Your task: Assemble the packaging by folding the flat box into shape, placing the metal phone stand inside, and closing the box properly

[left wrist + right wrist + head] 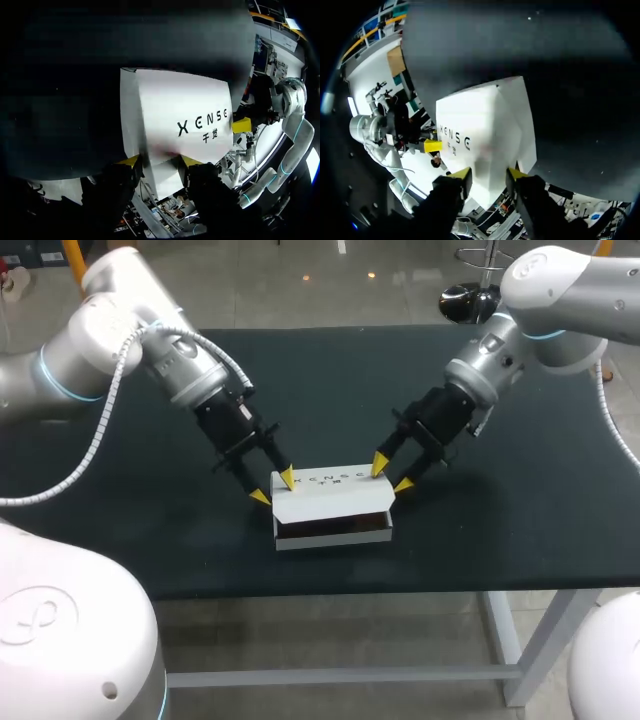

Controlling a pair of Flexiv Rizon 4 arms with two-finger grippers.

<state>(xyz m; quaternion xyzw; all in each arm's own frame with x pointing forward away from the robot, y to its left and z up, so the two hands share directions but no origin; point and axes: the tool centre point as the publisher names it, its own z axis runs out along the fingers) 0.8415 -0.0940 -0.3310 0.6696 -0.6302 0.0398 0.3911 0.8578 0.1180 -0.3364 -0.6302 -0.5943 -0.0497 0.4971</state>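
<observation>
The white box (330,502) lies folded into shape in the middle of the table, printed face up. Its front side gapes and shows a dark inside, where I cannot make out the phone stand. My left gripper (273,487) straddles the box's left end; in its wrist view the box (175,115) fills the gap between the fingers of the left gripper (160,161), and both yellow tips touch it. My right gripper (392,475) holds the right end the same way; there the box (485,125) sits between the tips of the right gripper (489,174).
The dark table (500,520) stretches bare to both sides of the box and behind it. Its front edge runs a short way in front of the box. Both arms slant down over the table from the back corners.
</observation>
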